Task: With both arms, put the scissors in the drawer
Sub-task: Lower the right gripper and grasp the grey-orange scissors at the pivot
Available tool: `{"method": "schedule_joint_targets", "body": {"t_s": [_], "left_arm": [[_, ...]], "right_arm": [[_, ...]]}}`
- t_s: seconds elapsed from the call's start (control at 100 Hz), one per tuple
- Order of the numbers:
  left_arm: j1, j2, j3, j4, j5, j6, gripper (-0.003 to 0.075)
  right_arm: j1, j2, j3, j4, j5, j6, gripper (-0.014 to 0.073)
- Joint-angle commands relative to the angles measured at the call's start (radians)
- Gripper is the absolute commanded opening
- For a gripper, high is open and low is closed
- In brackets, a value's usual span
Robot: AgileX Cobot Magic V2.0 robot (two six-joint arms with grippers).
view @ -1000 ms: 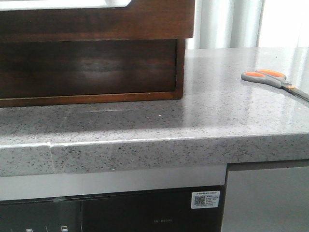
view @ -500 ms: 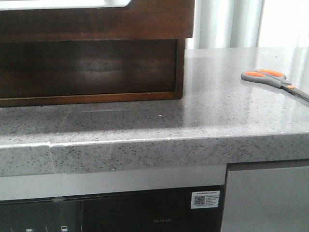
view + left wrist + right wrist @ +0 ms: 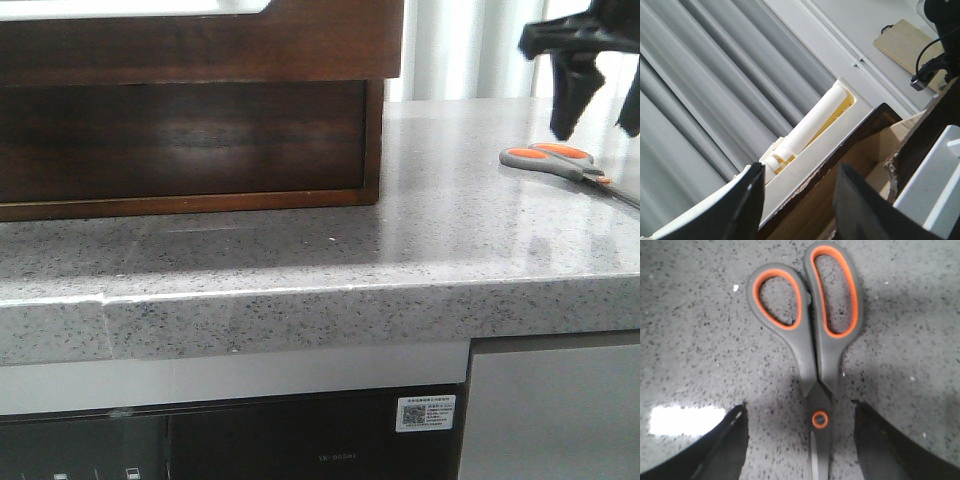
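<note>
At the frame's right edge, our right tool [image 3: 600,105] hangs wide open just above the scissors [image 3: 560,162] — blades running off right, pivot between its fingers.

counter: grey speckled stone [image 3: 420,260] | curtains: pale, pleated [image 3: 715,85]

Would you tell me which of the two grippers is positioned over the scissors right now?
The right gripper: its open fingers straddle the scissors near the pivot, above the counter. The left gripper is open beside the wooden cabinet, with no scissors in its view.
</note>
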Motion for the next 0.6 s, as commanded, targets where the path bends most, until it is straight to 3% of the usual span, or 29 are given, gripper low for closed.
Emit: {"method": "schedule_joint_targets", "body": {"t_s": [0.0,0.59], "left_arm": [[-0.001,0.003,-0.024,-0.058,-0.03,-0.014,0.0295],[-0.001,0.003,-0.024,-0.058,-0.028,-0.008,0.0295]], "right_arm": [[0.004,-0.006,-0.071,-0.019,0.007,-0.015,0.0404],[0.004,0.11,-0.14,-0.025,0.059,-0.022,0.0404]]}}
